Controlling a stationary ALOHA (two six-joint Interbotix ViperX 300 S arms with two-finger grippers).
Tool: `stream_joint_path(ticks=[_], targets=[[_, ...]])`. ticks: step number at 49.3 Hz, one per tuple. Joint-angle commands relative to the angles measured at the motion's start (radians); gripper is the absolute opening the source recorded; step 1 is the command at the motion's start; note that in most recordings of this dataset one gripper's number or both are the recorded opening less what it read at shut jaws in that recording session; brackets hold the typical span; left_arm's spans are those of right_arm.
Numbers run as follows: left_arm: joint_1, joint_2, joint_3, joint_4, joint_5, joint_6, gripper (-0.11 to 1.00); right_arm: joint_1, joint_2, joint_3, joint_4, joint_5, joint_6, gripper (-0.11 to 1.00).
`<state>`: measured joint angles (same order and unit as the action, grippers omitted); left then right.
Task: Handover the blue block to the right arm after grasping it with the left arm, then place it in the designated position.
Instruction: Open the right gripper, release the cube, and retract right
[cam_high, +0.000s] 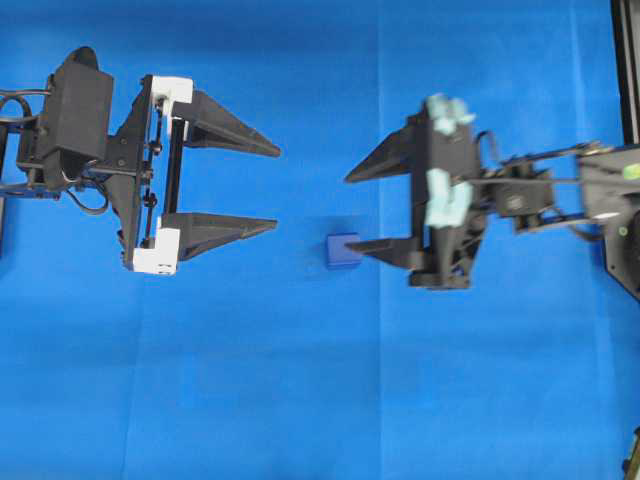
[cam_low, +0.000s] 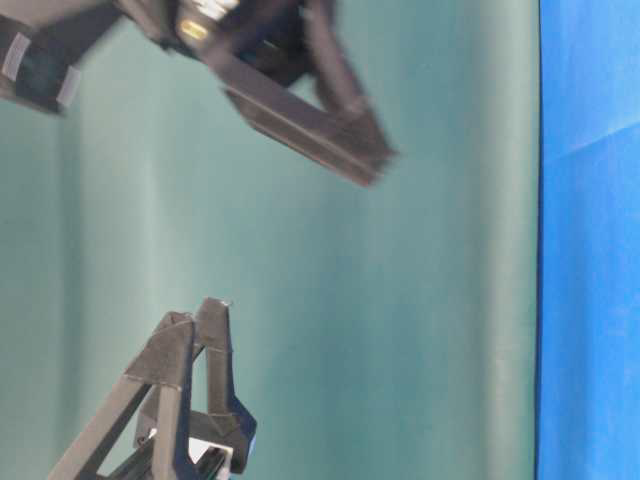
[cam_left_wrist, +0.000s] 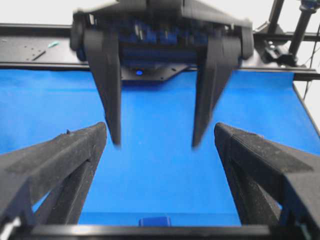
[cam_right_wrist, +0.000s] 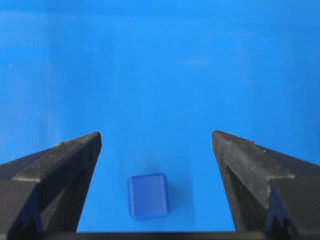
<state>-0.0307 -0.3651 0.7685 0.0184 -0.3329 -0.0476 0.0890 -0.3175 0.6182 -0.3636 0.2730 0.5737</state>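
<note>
Small dark-blue rounded cube (cam_high: 342, 250) lies free on blue cloth worktop (cam_high: 300, 400), btwn arms. Left tool (cam_high: 278, 187) spread, empty, well apart. Right tool (cam_high: 352, 211) spread, blurred; lower fingertip above cube, not touching. Risk: nudge shifts cube before left grasp.

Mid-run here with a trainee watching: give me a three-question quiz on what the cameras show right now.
1. True or false: the left gripper is closed on the blue block.
2. Multiple choice: the block is A) lying on the blue cloth, B) held by the right gripper, C) pinched between both grippers.
3. Short answer: in the right wrist view, where does the block sit relative to the two fingers?

Key
1. False. Its jaws are open and empty, with the block clear of the fingertips.
2. A.
3. Between the open fingers, on the cloth, touching neither.
</note>
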Motion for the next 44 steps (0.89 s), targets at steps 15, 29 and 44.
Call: stream_joint_path(ticks=[15, 29, 44], targets=[[-0.003, -0.012, -0.015, -0.002, -0.006, 0.002, 0.93, 0.002, -0.224, 0.034, -0.025, 0.087, 0.002, 0.83], [-0.003, -0.008, -0.020, 0.000, -0.006, 0.002, 0.93, 0.002, -0.239, 0.055, -0.031, 0.075, 0.003, 0.82], [-0.003, -0.008, -0.020, -0.002, -0.006, 0.002, 0.93, 0.000, -0.236, 0.058, -0.038, 0.037, 0.003, 0.82]])
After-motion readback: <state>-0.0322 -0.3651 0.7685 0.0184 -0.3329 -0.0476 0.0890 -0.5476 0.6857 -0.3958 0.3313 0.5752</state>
